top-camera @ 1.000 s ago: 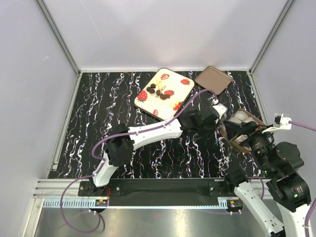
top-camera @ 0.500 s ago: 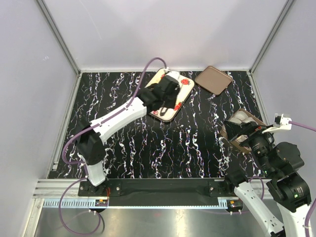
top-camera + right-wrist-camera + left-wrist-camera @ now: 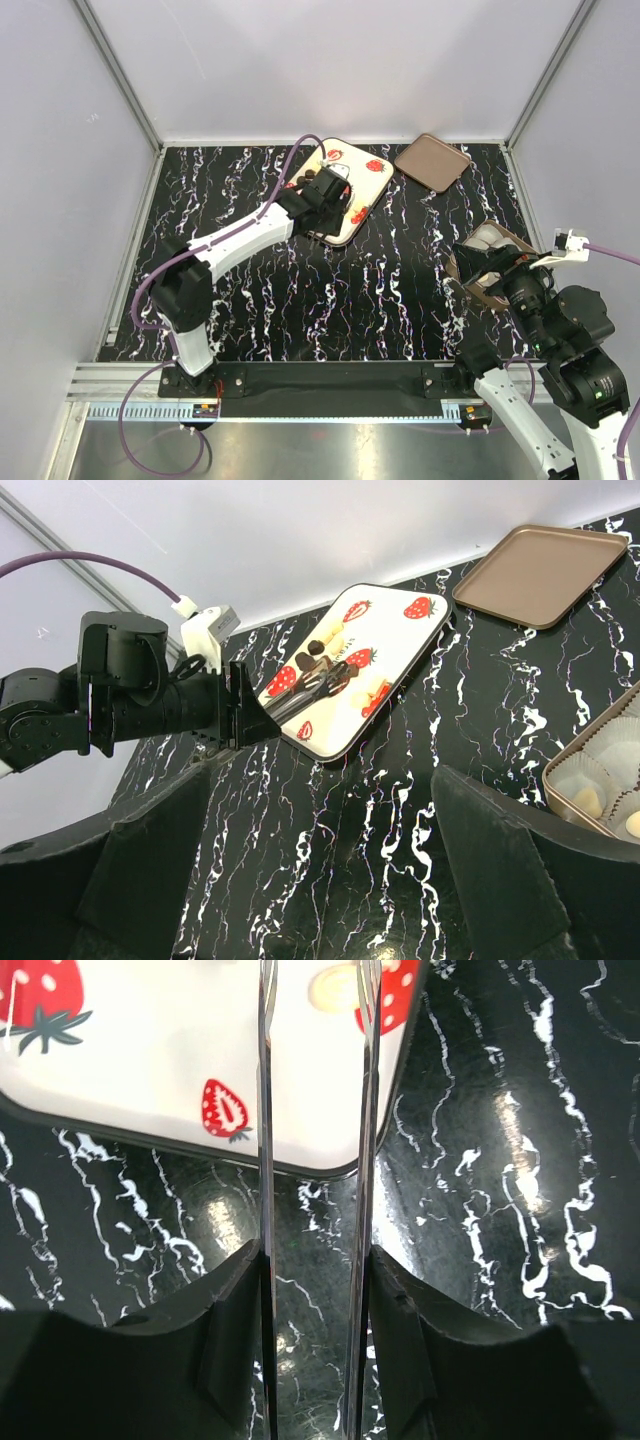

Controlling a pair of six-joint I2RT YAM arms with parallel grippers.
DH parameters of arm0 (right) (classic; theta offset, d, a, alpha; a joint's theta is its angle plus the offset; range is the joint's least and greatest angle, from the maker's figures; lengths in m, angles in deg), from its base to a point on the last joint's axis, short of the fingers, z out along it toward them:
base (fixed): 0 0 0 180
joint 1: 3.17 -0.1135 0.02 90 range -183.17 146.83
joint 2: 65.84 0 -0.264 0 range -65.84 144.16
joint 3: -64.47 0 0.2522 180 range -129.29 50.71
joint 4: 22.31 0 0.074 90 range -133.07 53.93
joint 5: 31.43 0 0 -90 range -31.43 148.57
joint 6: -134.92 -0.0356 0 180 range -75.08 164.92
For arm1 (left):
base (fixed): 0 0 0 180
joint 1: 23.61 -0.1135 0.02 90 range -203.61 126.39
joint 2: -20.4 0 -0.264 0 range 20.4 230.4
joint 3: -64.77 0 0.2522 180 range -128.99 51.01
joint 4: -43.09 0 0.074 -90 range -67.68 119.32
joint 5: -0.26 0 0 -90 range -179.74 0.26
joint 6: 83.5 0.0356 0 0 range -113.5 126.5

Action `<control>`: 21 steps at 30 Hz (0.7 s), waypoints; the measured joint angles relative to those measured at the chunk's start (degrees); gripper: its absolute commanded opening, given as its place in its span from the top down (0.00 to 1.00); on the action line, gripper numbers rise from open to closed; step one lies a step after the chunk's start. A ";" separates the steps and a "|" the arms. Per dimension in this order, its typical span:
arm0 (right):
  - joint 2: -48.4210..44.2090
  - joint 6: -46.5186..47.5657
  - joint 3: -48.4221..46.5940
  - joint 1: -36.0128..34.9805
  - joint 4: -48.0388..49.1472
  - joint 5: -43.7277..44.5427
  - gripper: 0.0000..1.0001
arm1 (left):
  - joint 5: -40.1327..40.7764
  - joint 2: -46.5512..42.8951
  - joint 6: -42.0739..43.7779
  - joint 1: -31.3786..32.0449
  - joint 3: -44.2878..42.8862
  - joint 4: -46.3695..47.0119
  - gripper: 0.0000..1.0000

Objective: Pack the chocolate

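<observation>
Black marbled table (image 3: 480,1110), left tool (image 3: 325,683) slightly parted over strawberry tray (image 3: 130,1050)

Left hand (image 3: 325,683) hangs over the tray (image 3: 375,172); bare table (image 3: 400,300) beside the box (image 3: 600,770) lies open.

The black marbled worktop (image 3: 400,300) carries a strawberry-printed tray (image 3: 380,182); a brown lid (image 3: 432,162) lies just right of the tray; a box (image 3: 482,296) sits further right, nearer the arms.
</observation>
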 measured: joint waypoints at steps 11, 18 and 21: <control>0.00 0.04 0.00 0.00 0.00 0.04 0.01 | -1.75 4.83 1.79 -0.04 -2.27 3.76 0.55; 0.00 0.07 0.00 0.00 0.00 0.11 0.01 | -3.10 7.96 2.29 -0.04 -2.51 4.74 0.55; 0.00 0.09 0.00 0.00 -0.02 0.13 0.01 | -3.41 8.66 2.32 -0.04 -2.58 5.44 0.55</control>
